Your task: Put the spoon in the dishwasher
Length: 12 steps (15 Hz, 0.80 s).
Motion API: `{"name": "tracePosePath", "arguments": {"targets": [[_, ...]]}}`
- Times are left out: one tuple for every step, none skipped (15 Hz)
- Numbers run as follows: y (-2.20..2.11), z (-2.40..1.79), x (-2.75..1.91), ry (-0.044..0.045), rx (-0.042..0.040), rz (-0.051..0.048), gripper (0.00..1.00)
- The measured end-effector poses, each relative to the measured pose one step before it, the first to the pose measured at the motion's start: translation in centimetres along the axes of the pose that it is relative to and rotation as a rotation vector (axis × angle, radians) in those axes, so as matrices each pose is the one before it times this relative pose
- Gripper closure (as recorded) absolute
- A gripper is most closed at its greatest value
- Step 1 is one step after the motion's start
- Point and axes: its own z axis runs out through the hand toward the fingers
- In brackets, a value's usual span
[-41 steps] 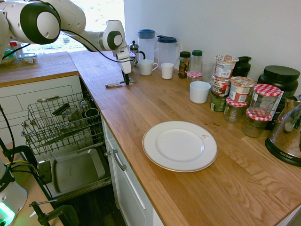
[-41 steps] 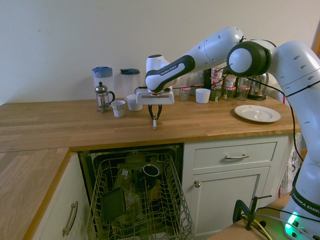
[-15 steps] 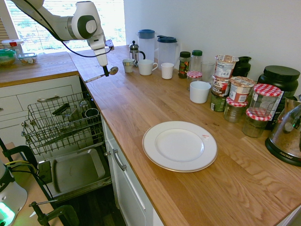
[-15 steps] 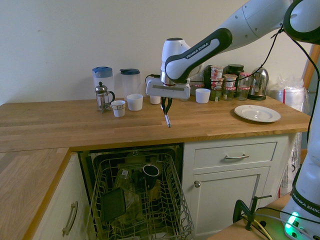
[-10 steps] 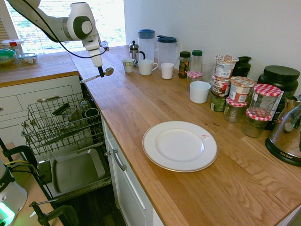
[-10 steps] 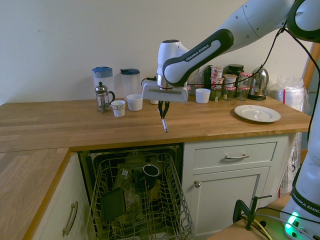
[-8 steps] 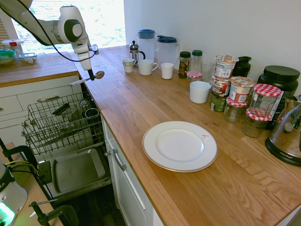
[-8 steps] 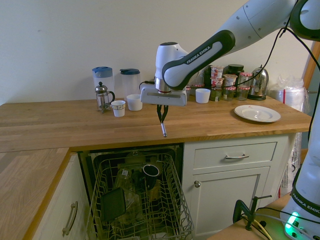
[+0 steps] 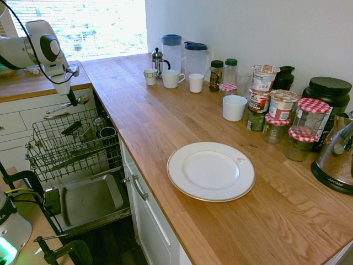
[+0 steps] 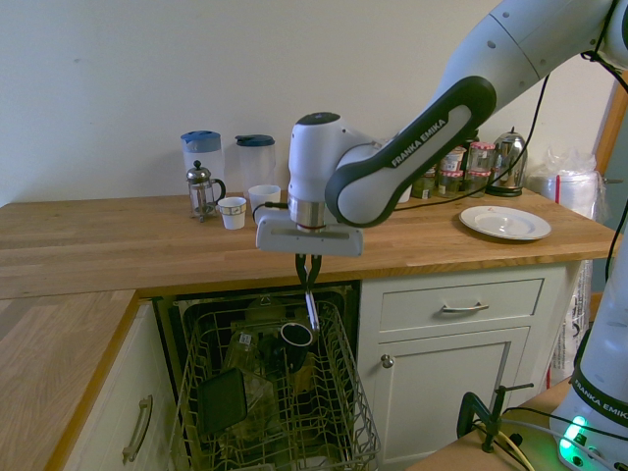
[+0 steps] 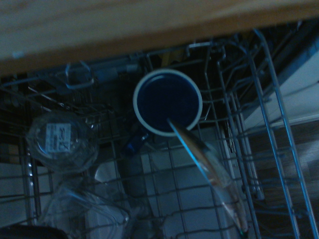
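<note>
the arm (image 10: 417,147) reads "franka emika", and its gripper (image 10: 308,287) pinches the spoon (image 10: 311,309) between closed fingers, handle angling down over the dishwasher (image 10: 339,388) rack.

Readable print in the kitchen

"FRANKA EMIKA" runs in white letters along the dark band of the arm's forearm (image 10: 424,131), and part of it, "FRANKA EMIK", stands on the base link (image 10: 599,400) at the lower right (cut off by the edge). Labels on the jars (image 9: 282,105) are too small to read.
</note>
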Motion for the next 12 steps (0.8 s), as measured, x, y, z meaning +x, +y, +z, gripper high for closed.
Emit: {"name": "tracePosePath", "arguments": {"targets": [[1.292,0.676,-0.642,0.00372,0.00095,-0.00012,1.00],[1.124,0.660,-0.462,0.00343,0.00342,0.00184,1.00],[0.973,0.873,-0.168,-0.00195,0.00239,0.00358,1.00],[0.920,0.970,-0.013,-0.00095,-0.00010,0.00307,1.00],[0.697,1.007,-0.068,0.00236,-0.00288,-0.00192,1.00],[0.515,1.249,-0.216,0.00110,-0.00601,-0.00499,1.00],[0.395,1.518,-0.305,-0.00559,-0.01012,-0.00151,1.00],[0.109,1.643,-0.296,-0.00685,-0.01461,-0.00427,1.00],[-0.241,1.619,-0.178,-0.00522,-0.01802,-0.00145,1.00],[-0.585,1.575,-0.129,-0.00394,-0.01782,-0.00004,1.00],[-0.830,1.506,-0.151,-0.00209,-0.01550,0.00228,1.00],[-0.706,1.411,-0.116,-0.00162,-0.01499,0.00430,1.00]]}}
